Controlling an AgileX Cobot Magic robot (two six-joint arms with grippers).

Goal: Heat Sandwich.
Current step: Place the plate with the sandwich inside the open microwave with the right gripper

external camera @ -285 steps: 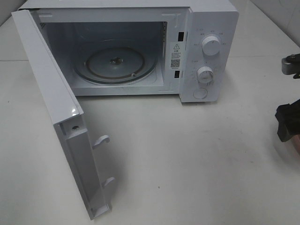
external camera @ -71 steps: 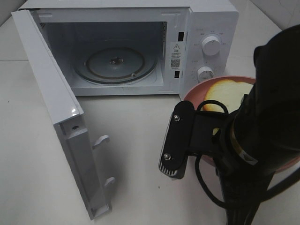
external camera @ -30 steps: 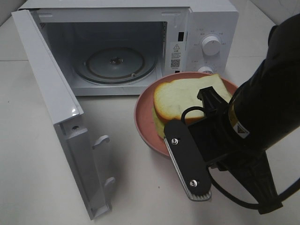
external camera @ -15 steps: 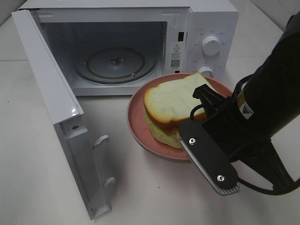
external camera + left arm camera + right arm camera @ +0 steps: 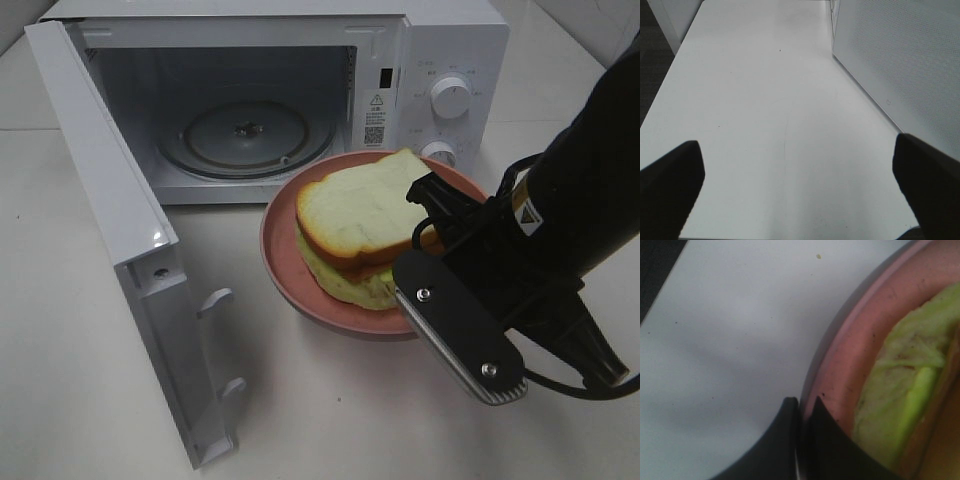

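Observation:
The sandwich [image 5: 355, 215], two pale bread slices with a yellow-green filling, lies on a round pink plate [image 5: 282, 270]. My right gripper [image 5: 436, 212] is shut on the plate's right rim and holds it just in front of the open microwave [image 5: 455, 40]. The right wrist view shows the fingers [image 5: 785, 440] pinched on the plate rim [image 5: 850, 355], with the sandwich's green filling [image 5: 900, 400] beside them. The microwave's glass turntable [image 5: 245, 135] is bare. My left gripper [image 5: 797, 172] is open over the bare table and is out of the exterior view.
The microwave door [image 5: 110, 220] stands swung out to the left, reaching toward the table's front edge. Two control knobs [image 5: 452, 98] sit on the right panel. The left wrist view shows the door's perforated face [image 5: 900, 60] beside the left gripper.
My right gripper has carried the plate and sandwich in from the right and further left, toward the microwave opening. The microwave and its door have not moved.

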